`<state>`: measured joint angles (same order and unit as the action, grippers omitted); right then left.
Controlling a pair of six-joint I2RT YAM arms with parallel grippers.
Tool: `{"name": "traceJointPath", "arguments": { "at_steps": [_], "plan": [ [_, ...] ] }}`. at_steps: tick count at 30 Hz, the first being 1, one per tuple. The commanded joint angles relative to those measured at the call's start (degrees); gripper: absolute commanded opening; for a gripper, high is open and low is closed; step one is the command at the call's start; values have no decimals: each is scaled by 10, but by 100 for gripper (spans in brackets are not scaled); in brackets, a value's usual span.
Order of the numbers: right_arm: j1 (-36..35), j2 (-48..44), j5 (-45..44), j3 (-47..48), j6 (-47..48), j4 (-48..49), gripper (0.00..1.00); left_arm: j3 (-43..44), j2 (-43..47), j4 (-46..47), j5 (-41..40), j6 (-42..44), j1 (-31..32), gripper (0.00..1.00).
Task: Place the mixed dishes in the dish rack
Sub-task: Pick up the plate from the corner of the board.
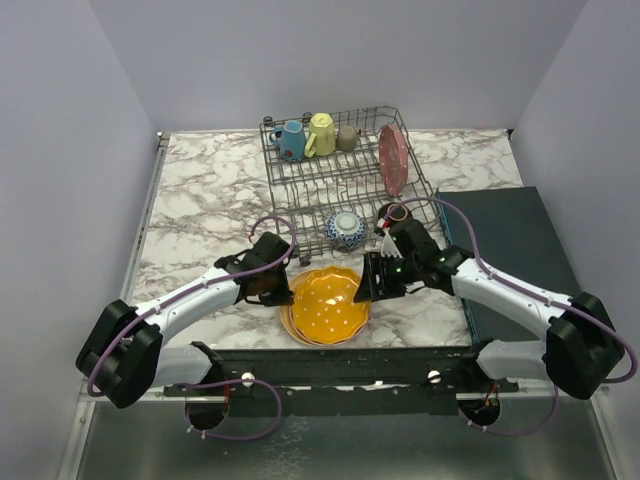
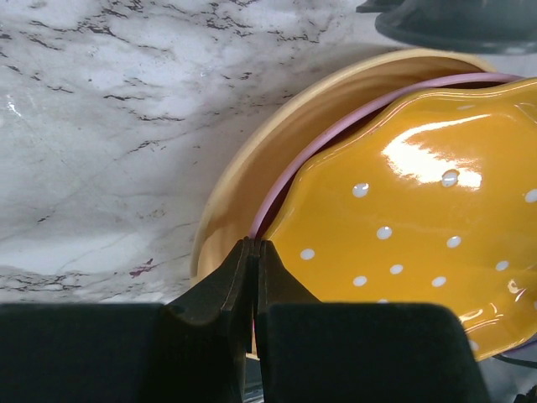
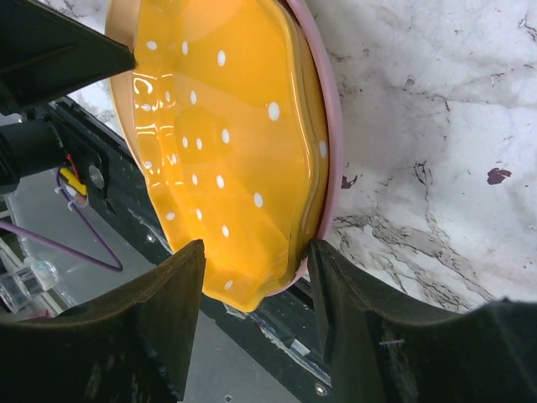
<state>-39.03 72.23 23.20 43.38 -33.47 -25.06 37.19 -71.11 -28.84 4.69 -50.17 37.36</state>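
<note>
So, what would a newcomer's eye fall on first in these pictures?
The glossy orange-yellow scalloped plate tops a stack at the near edge of the table. The right end effector stands open around its rim; the left end effector, shut, sits at the stack's left side. Behind, the wire dish rack holds mugs and an upright pink plate.

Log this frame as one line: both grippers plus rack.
left gripper shut, tips at pink plate rim | right gripper astride orange plate edge, grip unclear | dish rack partly loaded
</note>
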Motion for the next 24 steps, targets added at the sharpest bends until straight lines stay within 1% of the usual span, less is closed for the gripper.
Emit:
{"name": "traceJointPath", "arguments": {
  "at_steps": [1, 9, 16, 24],
  "plan": [
    [-19, 24, 10, -23, -28, 58, 57, -15, -5, 5, 28, -4, 17, 7],
    [-28, 46, 9, -39, -47, 92, 57, -13, -9, 9, 33, -7, 22, 6],
    [-37, 58, -6, -35, -49, 92, 57, -4, -18, 17, 42, -9, 28, 6],
    [-39, 59, -16, -42, -48, 92, 57, 8, -24, 21, 50, -8, 50, 7]
  ]
}}
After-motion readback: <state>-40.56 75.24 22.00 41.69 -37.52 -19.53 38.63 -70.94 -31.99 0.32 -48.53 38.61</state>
